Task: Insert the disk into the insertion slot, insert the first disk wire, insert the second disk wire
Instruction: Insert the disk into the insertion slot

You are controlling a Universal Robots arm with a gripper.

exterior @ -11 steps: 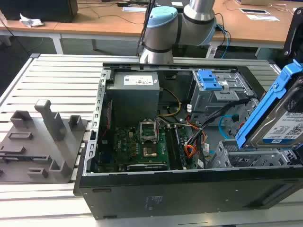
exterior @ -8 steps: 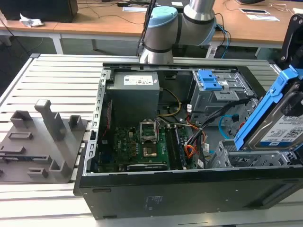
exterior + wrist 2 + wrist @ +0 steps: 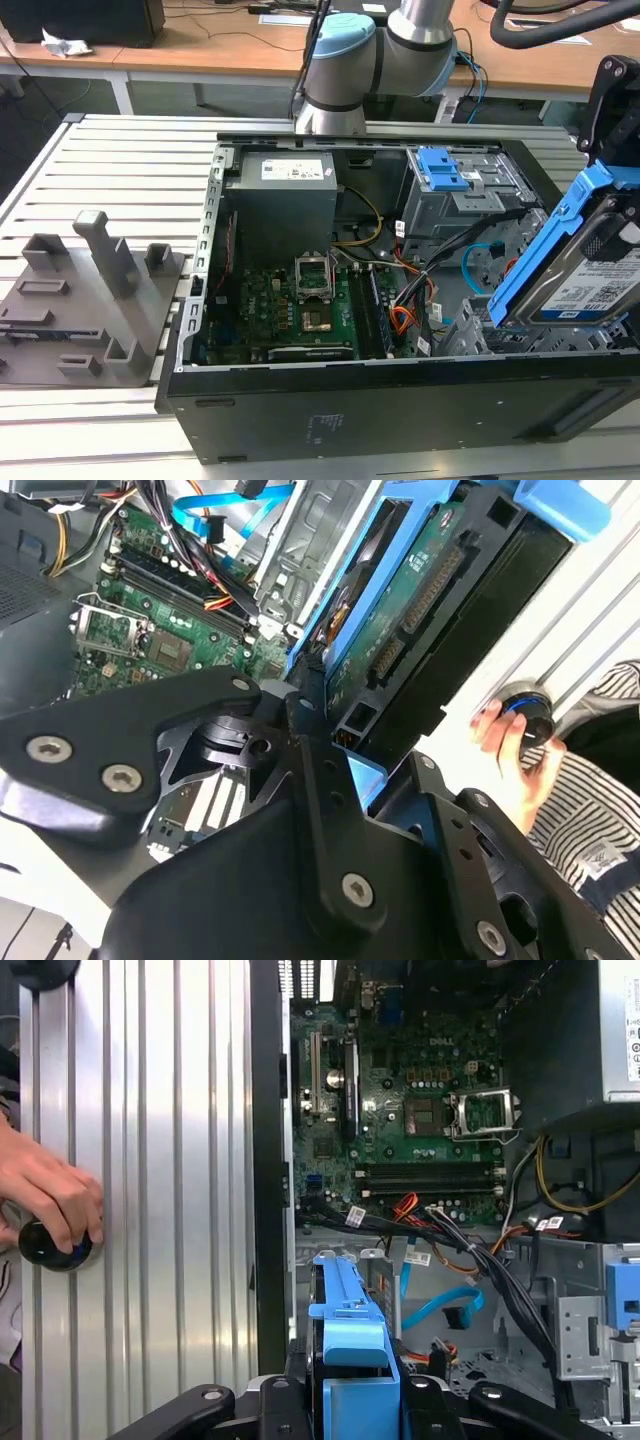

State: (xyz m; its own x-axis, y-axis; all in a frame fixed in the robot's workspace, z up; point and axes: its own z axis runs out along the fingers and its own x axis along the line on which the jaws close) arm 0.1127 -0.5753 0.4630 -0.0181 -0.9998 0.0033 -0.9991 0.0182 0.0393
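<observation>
The arm's black fingers [image 3: 318, 775] are clenched on the flat silver-grey disk [image 3: 592, 290], which sits in its bright blue plastic frame. In the exterior view the disk hangs steeply tilted at that view's right, over the end of the open black computer case [image 3: 400, 410]. Its lower edge is just inside the case's near wall and its upper end is well above the rim.

The low grey perforated sheet-metal insertion slot [image 3: 463, 330] lies just beside that lower edge; I cannot tell whether they touch. A black cable bundle [image 3: 470, 1250] and a flat blue cable [image 3: 440, 1305] cross the room between the slot and the taller grey cage with a blue latch [image 3: 445, 185]. The green motherboard [image 3: 310, 310] lies uncovered further along.

Outside the case wall, a person's hand [image 3: 50, 1200] rests on a round black knob [image 3: 45, 1245] on the ribbed aluminium worktop [image 3: 130, 170]. Open slats run between the hand and the case's edge.
</observation>
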